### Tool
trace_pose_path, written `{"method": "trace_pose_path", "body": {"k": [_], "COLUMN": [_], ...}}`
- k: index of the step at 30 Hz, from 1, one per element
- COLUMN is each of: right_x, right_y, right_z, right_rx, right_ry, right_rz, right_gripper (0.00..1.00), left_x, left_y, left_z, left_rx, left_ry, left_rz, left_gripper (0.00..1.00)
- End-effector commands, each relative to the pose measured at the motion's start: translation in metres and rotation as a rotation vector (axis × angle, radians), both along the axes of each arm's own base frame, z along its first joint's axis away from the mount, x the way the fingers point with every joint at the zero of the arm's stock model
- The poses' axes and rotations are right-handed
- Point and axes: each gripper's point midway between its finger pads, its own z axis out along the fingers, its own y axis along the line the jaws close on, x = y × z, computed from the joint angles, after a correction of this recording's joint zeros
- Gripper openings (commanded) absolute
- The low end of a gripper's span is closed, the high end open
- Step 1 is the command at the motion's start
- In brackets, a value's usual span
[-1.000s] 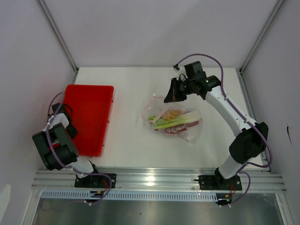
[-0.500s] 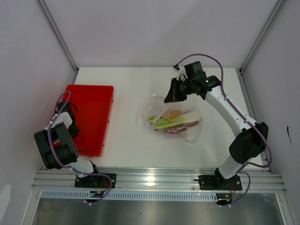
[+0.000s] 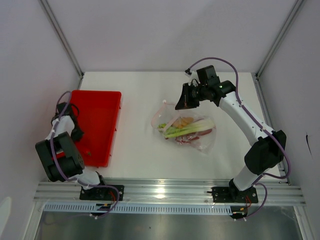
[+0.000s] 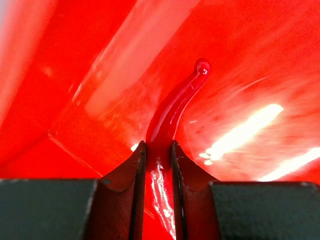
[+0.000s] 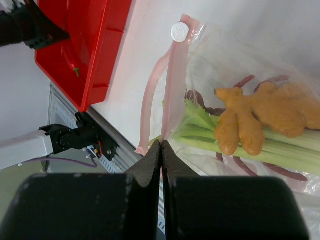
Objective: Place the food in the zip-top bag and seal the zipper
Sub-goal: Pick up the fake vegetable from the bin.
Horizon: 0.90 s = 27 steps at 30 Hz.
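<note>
My left gripper [image 4: 158, 150] is shut on the red chili [image 4: 175, 105], whose curved tip sticks out past the fingertips over the red tray's floor. In the top view this gripper [image 3: 69, 114] is at the tray's left edge. The zip-top bag [image 3: 202, 141] lies at the table's middle with light green stalks [image 5: 225, 142], a yellow-orange piece [image 5: 250, 115] and dark red pieces inside. My right gripper [image 5: 161, 145] is shut on the bag's mouth edge beside the pink zipper strip [image 5: 150, 95] and holds it raised; it also shows in the top view [image 3: 179, 104]. The white slider [image 5: 179, 31] sits at the strip's far end.
The red tray [image 3: 102, 100] stands at the left of the table, with a small green bit [image 3: 89, 152] near its front. White walls and metal posts enclose the table. An aluminium rail [image 3: 165, 191] runs along the near edge.
My left wrist has moved away from the near edge along the tray's left side. The right arm and the bag have not moved.
</note>
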Motion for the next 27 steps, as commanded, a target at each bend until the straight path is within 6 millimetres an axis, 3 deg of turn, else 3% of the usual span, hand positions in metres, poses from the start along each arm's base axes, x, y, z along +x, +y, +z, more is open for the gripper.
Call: {"method": "trace_pose_path", "body": {"k": [1,3,5,7,9,14,15,17,18,20,21,22,23,24,26,27], "right_x": [-0.001,-0.002,-0.002,-0.002,-0.003,-0.003,-0.005,-0.007,-0.011,-0.024,-0.024,-0.028,-0.039,-0.04,-0.05,-0.055], "right_y": [0.003,0.006,0.006,0.006,0.007,0.007,0.007,0.013,0.015,0.02,0.024,0.026,0.025,0.029,0.03,0.034], "right_z": [0.031,0.029,0.027,0.022,0.02,0.006,0.004,0.002,0.001,0.0,0.002,0.002,-0.003,-0.001,-0.005,-0.006], "right_rx": [0.033,0.025,0.017,0.007,0.01,-0.024,-0.037,-0.051,-0.058,-0.047,-0.026,-0.008,-0.007,0.015,0.024,0.023], "right_ry": [-0.088,-0.09,-0.085,-0.068,-0.048,-0.016,-0.003,0.001,0.007,0.02,0.004,0.007,0.012,-0.004,0.003,0.003], "right_rz": [0.012,0.016,0.007,-0.01,-0.024,-0.045,-0.046,-0.031,-0.026,-0.006,-0.005,-0.009,-0.006,-0.005,0.005,0.014], "right_gripper": [0.0,0.0,0.0,0.0,0.0,0.0,0.0,0.0,0.0,0.0,0.0,0.0,0.0,0.0,0.0,0.0], "left_x": [0.055,0.062,0.081,0.099,0.103,0.125,0.128,0.129,0.126,0.12,0.115,0.109,0.106,0.098,0.092,0.088], "left_y": [0.005,-0.004,-0.012,-0.033,-0.045,-0.115,-0.138,-0.16,-0.179,-0.211,-0.219,-0.227,-0.228,-0.247,-0.258,-0.268], "left_z": [0.071,0.085,0.116,0.133,0.151,0.191,0.199,0.223,0.224,0.248,0.247,0.264,0.265,0.252,0.268,0.25], "left_rx": [0.0,-0.027,-0.023,-0.071,-0.07,-0.209,-0.232,-0.237,-0.263,-0.316,-0.324,-0.328,-0.306,-0.316,-0.311,-0.319], "left_ry": [-0.256,-0.302,-0.397,-0.48,-0.542,-0.717,-0.745,-0.859,-0.875,-0.967,-0.975,-1.034,-1.056,-1.038,-1.13,-1.105], "left_rz": [0.024,0.039,0.023,-0.056,-0.077,-0.222,-0.282,-0.324,-0.354,-0.387,-0.389,-0.4,-0.369,-0.41,-0.417,-0.427], "left_gripper": [0.01,0.0,0.01,0.0,0.0,0.01,0.01,0.01,0.0,0.01,0.0,0.01,0.01,0.0,0.01,0.01]}}
